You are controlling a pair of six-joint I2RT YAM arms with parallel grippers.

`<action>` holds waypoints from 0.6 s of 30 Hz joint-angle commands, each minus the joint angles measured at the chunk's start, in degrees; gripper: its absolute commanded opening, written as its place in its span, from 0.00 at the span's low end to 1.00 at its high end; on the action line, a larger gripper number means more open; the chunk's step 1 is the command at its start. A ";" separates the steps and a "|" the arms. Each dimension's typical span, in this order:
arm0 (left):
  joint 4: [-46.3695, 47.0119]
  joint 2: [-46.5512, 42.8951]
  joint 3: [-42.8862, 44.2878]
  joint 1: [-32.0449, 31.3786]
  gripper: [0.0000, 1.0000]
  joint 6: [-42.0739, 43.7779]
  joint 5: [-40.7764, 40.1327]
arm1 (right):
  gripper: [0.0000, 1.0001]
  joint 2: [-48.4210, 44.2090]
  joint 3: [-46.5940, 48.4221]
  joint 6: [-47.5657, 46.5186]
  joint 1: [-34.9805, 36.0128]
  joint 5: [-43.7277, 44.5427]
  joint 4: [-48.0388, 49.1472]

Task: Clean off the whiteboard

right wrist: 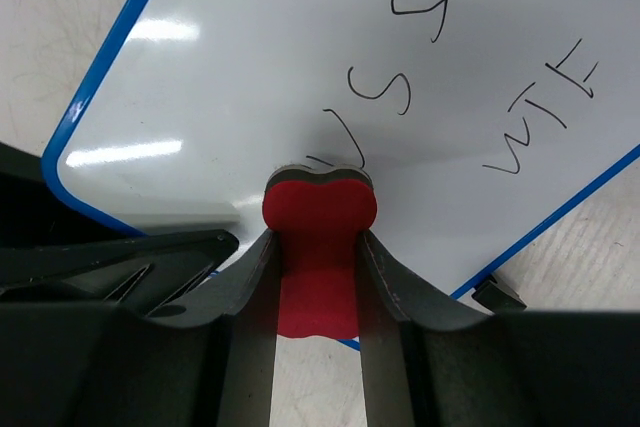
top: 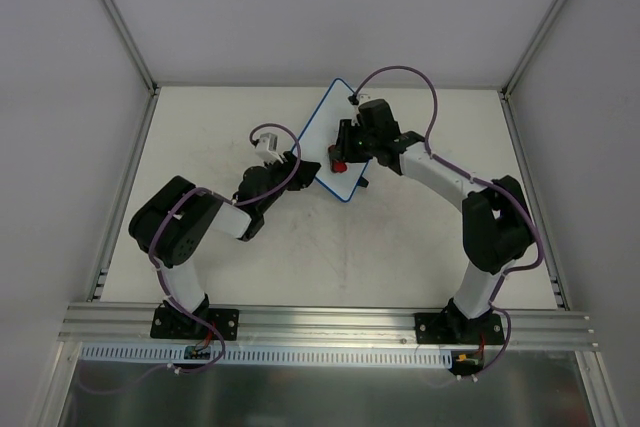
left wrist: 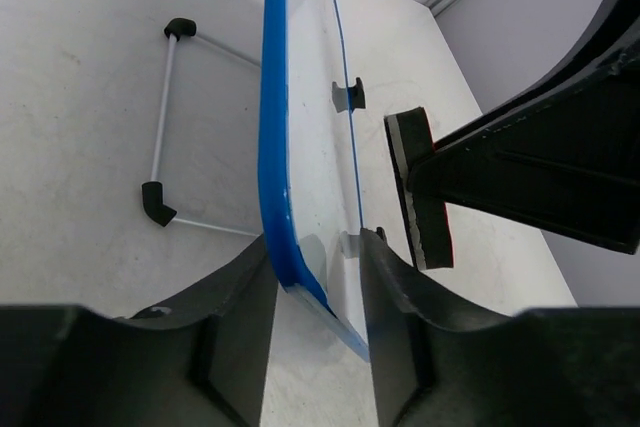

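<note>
Left pincer [left wrist: 315,262] was clamped on whiteboard [top: 322,132] blue rim, at left corner. Whiteboard sat angled on counter [top: 400,247], centre, toward far edge. Wire stand [left wrist: 160,117] lay just beside it. My right pincer [right wrist: 320,247] was clamped on red eraser [right wrist: 320,209]. Eraser end pressed on whiteboard face, at edge of handwriting [right wrist: 385,97]. Letters were legible.

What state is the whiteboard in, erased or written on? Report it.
Written on: black handwriting shows on the whiteboard in the right wrist view; the right claw holds a red eraser by it.
</note>
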 commanded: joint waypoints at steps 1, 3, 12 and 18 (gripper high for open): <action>24.08 -0.28 1.63 0.61 0.35 1.21 0.95 | 0.00 -0.66 -0.70 1.26 -0.15 2.67 4.51; 24.08 -0.54 1.55 0.61 0.21 1.21 0.77 | 0.00 -0.75 -0.88 1.26 -0.15 2.23 5.04; 24.17 -1.25 1.11 0.70 0.22 0.42 0.24 | 0.00 1.10 -0.26 4.07 -0.15 -0.75 6.54; 24.08 -1.60 0.67 0.97 0.16 0.25 0.07 | 0.00 2.42 0.87 5.30 0.20 -1.99 6.80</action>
